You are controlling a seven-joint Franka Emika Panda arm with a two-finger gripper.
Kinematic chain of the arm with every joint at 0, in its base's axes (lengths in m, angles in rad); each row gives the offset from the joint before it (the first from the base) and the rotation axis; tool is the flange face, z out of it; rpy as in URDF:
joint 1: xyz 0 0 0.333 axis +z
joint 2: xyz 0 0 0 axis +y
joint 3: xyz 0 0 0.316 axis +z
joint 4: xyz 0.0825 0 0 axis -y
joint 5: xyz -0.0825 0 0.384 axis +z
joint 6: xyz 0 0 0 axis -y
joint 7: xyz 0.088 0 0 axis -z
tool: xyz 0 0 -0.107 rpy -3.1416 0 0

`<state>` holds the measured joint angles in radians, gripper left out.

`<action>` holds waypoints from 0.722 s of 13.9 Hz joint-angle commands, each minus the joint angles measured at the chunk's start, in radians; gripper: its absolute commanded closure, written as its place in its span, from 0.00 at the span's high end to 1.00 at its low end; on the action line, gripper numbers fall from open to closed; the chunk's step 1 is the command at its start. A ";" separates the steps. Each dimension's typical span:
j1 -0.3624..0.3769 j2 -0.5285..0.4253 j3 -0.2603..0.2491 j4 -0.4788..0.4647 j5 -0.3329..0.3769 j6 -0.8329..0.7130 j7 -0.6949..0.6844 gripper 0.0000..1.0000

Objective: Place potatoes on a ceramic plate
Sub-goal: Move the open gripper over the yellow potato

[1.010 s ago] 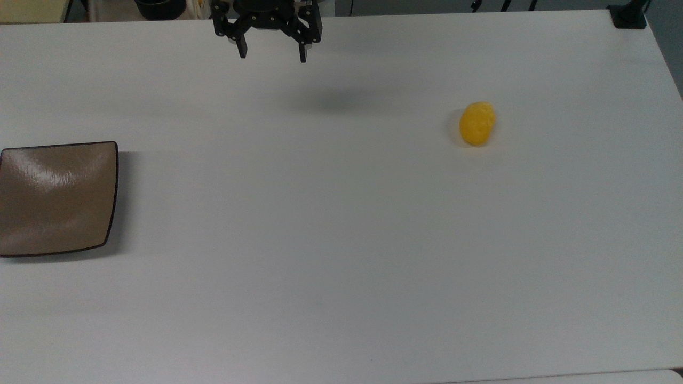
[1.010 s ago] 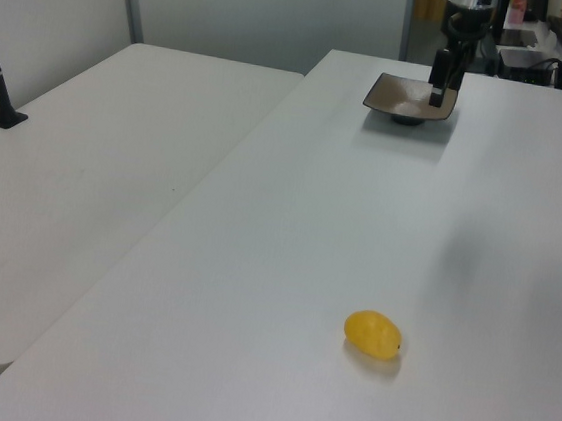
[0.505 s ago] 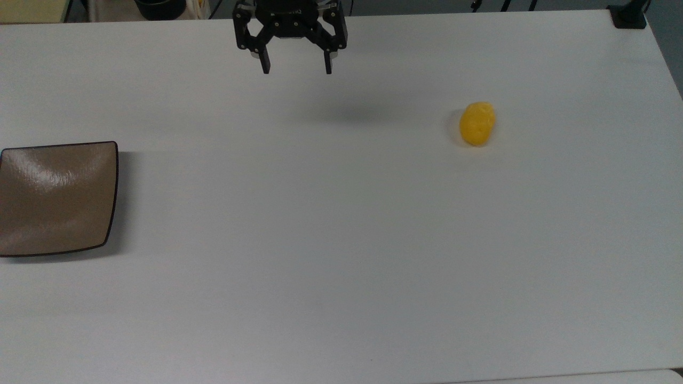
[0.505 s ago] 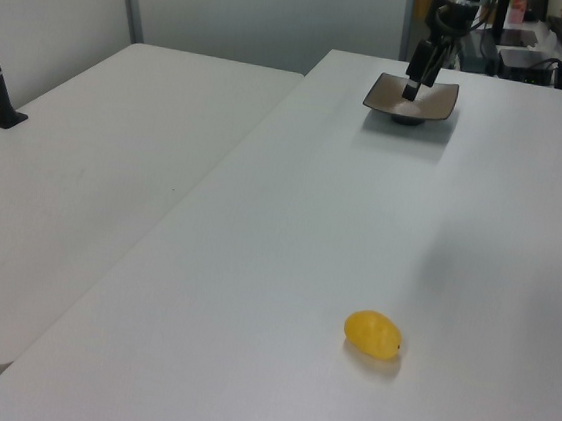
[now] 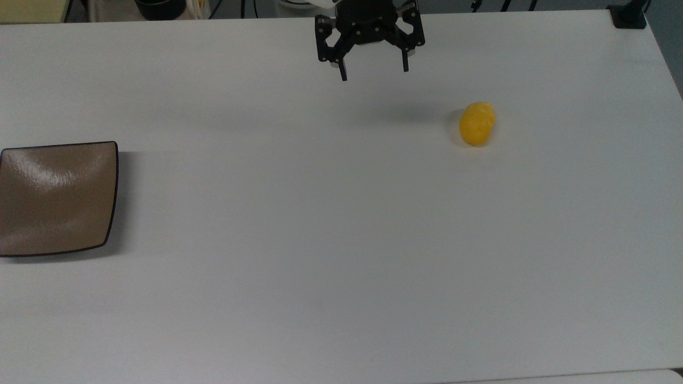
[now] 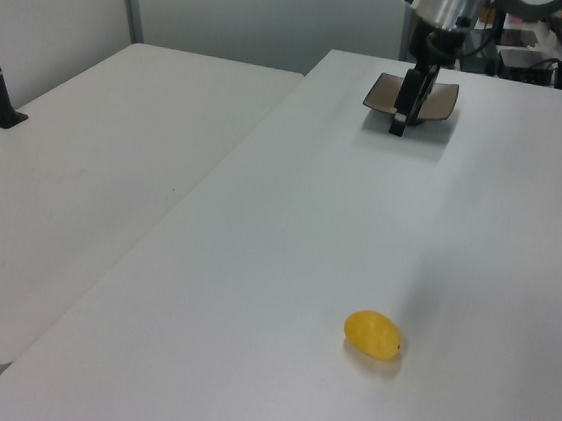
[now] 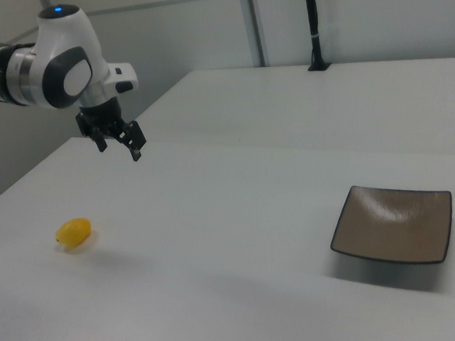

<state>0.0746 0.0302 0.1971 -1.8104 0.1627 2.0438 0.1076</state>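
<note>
The gripper (image 5: 373, 74) is hanging above the white table (image 5: 341, 266) in the upper middle of the top view, its two fingers spread wide and holding nothing. The potato (image 5: 477, 124) is lying bare on the table in the upper right of the top view, below and to the right of the fingers and clear of them. In the right view the gripper (image 7: 119, 146) is sitting in the upper left and the potato (image 7: 74, 232) below it at the left edge, with open air between the two. The ceramic plate (image 5: 56, 197) is sitting at the far left edge of the top view, well apart from both, with nothing on it.

Judging from this, the reach toward the potato is the step in hand; nothing is being gripped yet. The next move is calling for the arm to bring the fingers over the potato, drop until they are straddling its narrow width, and only then close, since a round lump like this is likely to roll if nudged from one side
</note>
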 commanded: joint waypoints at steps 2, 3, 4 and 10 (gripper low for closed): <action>0.079 0.088 0.019 0.016 0.018 0.033 0.012 1.00; 0.100 0.112 0.034 0.020 0.020 0.033 0.015 1.00; 0.106 0.125 0.051 0.019 0.020 0.033 0.015 1.00; 0.181 0.218 0.105 0.048 0.005 0.093 0.125 1.00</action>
<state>0.1974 0.1943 0.3019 -1.8034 0.1681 2.0875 0.1569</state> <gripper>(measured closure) 0.000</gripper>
